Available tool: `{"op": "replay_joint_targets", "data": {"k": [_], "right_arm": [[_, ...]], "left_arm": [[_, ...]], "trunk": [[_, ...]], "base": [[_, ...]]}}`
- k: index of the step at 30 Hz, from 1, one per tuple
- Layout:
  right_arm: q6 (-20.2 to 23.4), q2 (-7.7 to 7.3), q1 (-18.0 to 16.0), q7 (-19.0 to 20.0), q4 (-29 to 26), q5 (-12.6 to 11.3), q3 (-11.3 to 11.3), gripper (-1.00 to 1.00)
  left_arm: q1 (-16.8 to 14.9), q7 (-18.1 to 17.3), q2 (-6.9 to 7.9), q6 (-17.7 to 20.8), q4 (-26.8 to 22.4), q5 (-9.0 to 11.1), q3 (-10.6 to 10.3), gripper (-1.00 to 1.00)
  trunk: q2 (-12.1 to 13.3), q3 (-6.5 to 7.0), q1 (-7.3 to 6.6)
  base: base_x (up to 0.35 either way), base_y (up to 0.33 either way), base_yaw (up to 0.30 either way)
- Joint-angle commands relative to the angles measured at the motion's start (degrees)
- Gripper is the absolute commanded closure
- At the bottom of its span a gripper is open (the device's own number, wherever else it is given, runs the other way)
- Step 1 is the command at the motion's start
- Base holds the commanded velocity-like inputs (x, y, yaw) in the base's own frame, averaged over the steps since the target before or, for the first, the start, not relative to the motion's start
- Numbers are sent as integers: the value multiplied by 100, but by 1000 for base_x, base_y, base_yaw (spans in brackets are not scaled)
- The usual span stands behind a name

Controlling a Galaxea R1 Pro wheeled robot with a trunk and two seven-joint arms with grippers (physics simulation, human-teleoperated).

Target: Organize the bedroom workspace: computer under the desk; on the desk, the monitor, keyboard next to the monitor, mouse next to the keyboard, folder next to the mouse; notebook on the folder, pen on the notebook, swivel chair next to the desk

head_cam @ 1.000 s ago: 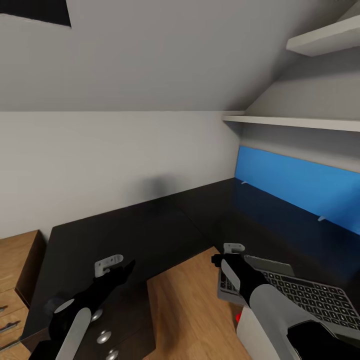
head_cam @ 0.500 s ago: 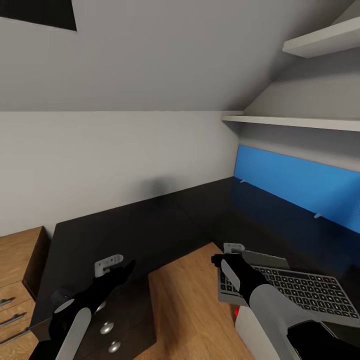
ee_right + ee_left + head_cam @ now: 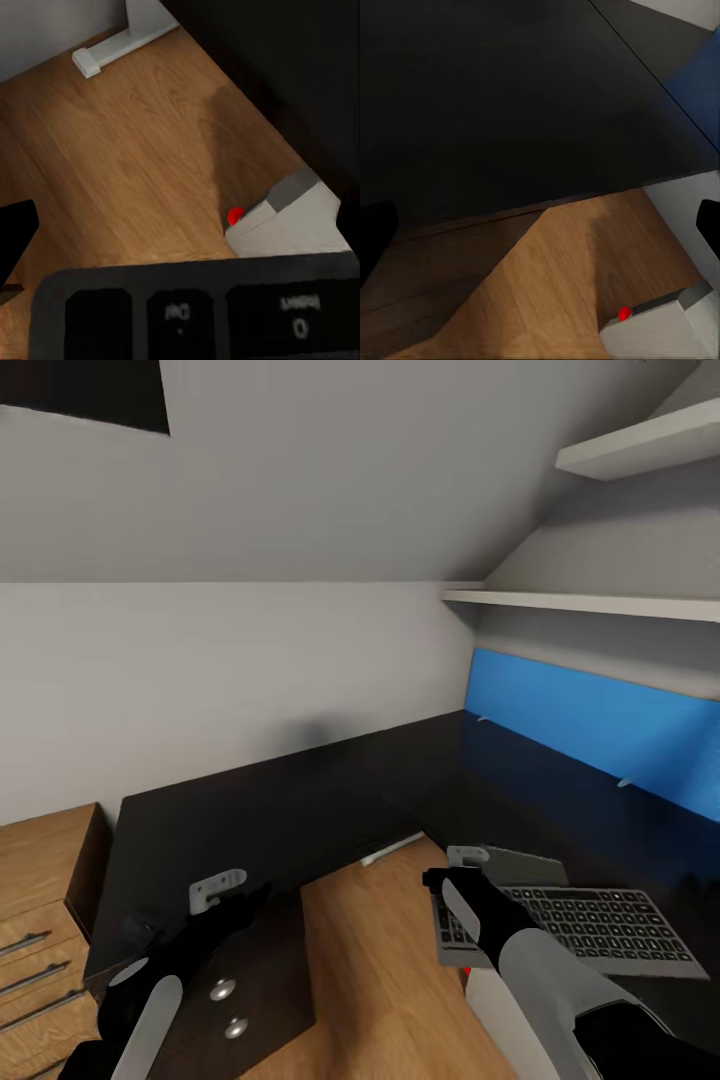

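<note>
Black desk (image 3: pixel 280 810) by white wall, both arms stretched forward, left claw (image 3: pixel 235 895) spread, right claw (image 3: pixel 452 870) open over keyboard (image 3: pixel 590 925)

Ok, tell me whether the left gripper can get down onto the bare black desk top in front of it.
Probably yes. The left gripper hangs over the near edge of the desk, and the black top ahead of it looks bare, with nothing between them.

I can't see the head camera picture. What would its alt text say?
Two black robot arms reach over an L-shaped black desk in a room corner; the right gripper is at the end of a keyboard. A blue panel and white shelves line the right wall.
</note>
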Motion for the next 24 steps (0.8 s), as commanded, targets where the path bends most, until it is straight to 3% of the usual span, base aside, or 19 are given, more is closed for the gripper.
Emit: {"op": "replay_joint_targets", "data": {"k": [1,24], "right_arm": [[21,-5,-4,-52,-9,-60,49,-100],[17,-5,-4,-50,0,-60,49,-100]], "left_arm": [[-4,55,5,18,-8,64,-11,-100],[-4,54,5,13,-8,78,-11,-100]], "trunk": [[-4,-6,-3],[-4,-6,-3]], "base": [[-168,0,0],[-122,0,0]]}}
